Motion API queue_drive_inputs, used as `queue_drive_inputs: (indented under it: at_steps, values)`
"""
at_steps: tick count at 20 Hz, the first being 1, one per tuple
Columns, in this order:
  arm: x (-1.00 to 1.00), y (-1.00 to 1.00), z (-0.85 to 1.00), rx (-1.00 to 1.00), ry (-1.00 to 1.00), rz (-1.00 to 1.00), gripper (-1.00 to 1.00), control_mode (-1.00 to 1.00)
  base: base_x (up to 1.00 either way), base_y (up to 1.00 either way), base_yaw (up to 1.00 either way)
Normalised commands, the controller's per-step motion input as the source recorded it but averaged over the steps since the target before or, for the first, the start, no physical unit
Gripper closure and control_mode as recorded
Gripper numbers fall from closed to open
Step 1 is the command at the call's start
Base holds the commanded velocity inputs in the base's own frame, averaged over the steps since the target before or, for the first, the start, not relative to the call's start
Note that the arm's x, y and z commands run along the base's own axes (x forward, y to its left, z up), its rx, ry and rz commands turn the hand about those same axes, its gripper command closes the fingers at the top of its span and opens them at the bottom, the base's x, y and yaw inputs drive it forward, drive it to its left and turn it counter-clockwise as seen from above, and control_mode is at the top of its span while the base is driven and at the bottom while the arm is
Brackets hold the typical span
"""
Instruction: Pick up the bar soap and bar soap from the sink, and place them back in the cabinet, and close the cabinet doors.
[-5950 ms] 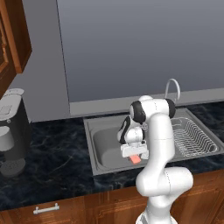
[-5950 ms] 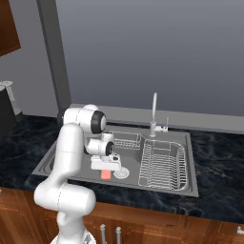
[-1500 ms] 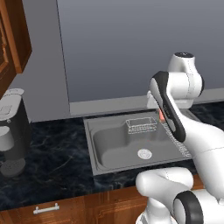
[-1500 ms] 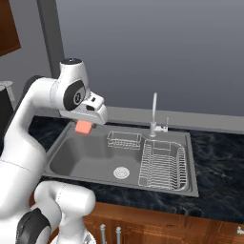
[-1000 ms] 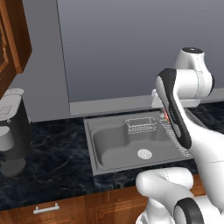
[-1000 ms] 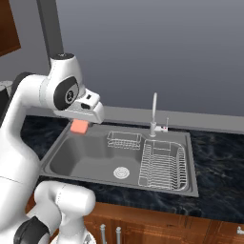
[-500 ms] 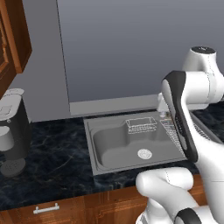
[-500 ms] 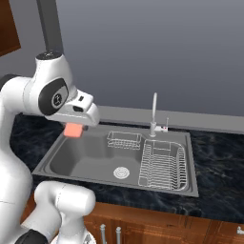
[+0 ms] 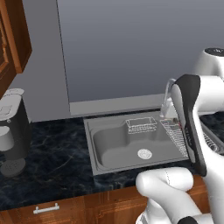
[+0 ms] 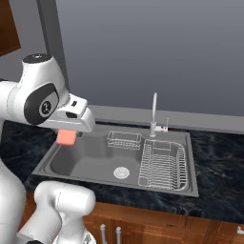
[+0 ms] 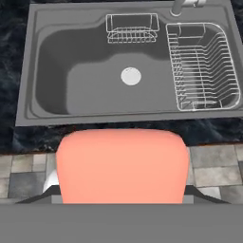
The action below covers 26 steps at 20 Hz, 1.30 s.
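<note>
Over the last seconds the arm had lifted out of the sink (image 10: 71, 151) and drawn up and back toward its base; the gripper (image 10: 71, 128) now hung high in front of the sink, where six seconds before it had been down in the basin; the soap (image 10: 66, 137) came up with it. The jaws were clamped on that bar; in the hand view the soap (image 11: 122, 165) sat between them, large and close, with the sink (image 11: 33, 71) well below. Judged from this, the pick was done and the carry to the cabinet (image 9: 13, 39) was under way; the cabinet's brown wood stood at the upper left of the left base view, well apart from the gripper, so a long swing or a drive of the base looked to be needed.

Counted: one soap, the one held; no other bar lay in the basin, so I could not tell where the other one was; one sink; one drain (image 11: 130, 76); one wire basket (image 11: 132, 27) at the back wall; one dish rack (image 11: 201, 66) in the right half; one tap (image 10: 154, 114); one coffee machine (image 9: 12, 131) on the counter (image 9: 48, 166) to the left.
</note>
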Motion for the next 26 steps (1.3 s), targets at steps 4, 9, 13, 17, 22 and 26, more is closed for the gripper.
queue_drive_inputs:
  at_steps: [4, 9, 13, 17, 22, 26]
  values:
    - [-0.3, 0.0, 0.12, 0.0, 0.0, 0.03, 1.0, 1.0, -0.11, 0.0, 0.01]
    - [0.0, 0.0, 0.0, 0.0, 0.0, 0.0, 1.0, 1.0, -0.65, 0.0, 0.01]
    - [0.0, 0.0, 0.0, 0.0, 0.0, 0.0, 1.0, 1.0, -0.86, 0.0, 0.0]
    - [0.0, 0.0, 0.0, 0.0, 0.0, 0.0, 1.0, 1.0, -0.62, 0.17, 0.0]
    - [0.0, 0.0, 0.0, 0.0, 0.0, 0.0, 1.0, 1.0, -0.34, 0.63, 0.0]
    - [0.0, 0.0, 0.0, 0.0, 0.0, 0.0, 1.0, 1.0, -0.14, 0.92, 0.0]
